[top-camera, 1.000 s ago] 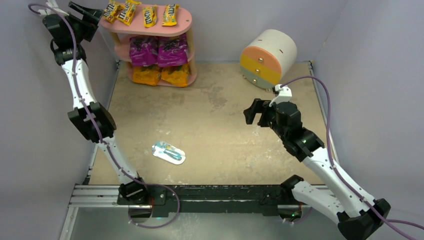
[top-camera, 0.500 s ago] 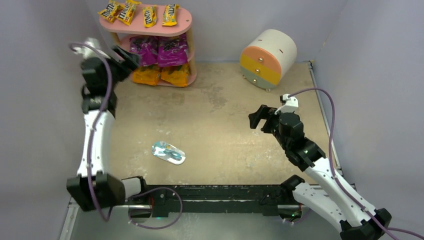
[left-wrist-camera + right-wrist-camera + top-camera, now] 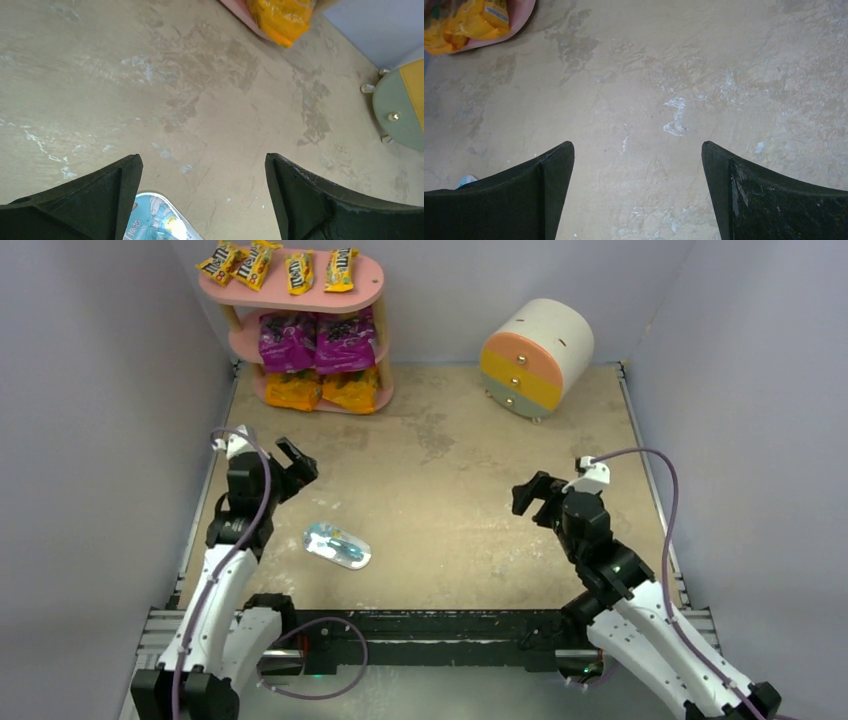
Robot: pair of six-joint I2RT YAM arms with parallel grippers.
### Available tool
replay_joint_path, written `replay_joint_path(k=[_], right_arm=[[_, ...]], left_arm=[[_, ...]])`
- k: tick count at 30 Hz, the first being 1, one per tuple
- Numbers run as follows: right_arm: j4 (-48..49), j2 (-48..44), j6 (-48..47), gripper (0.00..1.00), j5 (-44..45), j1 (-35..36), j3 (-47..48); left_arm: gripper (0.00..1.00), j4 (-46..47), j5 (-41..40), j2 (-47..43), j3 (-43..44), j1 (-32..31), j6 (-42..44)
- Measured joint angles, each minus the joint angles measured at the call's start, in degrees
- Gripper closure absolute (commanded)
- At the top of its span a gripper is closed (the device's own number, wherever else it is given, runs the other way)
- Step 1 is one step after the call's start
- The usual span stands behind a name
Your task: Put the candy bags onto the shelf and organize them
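Observation:
The pink shelf [image 3: 372, 280] stands at the back left. On its top board lie several small yellow candy bags [image 3: 298, 270]. Two purple bags [image 3: 288, 340] fill the middle tier and two orange bags [image 3: 293, 390] the bottom tier. My left gripper [image 3: 297, 472] hovers open and empty over the near-left table, far from the shelf. In the left wrist view the gripper [image 3: 202, 157] frames bare table, with an orange bag [image 3: 282, 15] at the top edge. My right gripper [image 3: 535, 498] is open and empty at the right; the right wrist view shows it [image 3: 638, 145] above bare table, with an orange bag [image 3: 464, 25] at the top left corner.
A flat light-blue and white packet [image 3: 338, 545] lies on the table just right of the left gripper, its corner [image 3: 155, 220] showing by the left finger. A round cream drum cabinet [image 3: 537, 355] with orange and yellow drawers sits at the back right. Grey walls enclose the table.
The left arm has swung down from the shelf's top board to the near-left table, its jaws opening a little wider. The right arm has pulled back slightly toward the near edge.

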Motion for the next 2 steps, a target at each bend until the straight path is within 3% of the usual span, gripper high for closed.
replay_joint_path(k=[2], right_arm=[[0.2, -1.4, 0.0, 0.01, 0.2, 0.0, -0.7]], left_arm=[[0.00, -0.3, -1.5, -1.9, 0.4, 0.0, 0.4]])
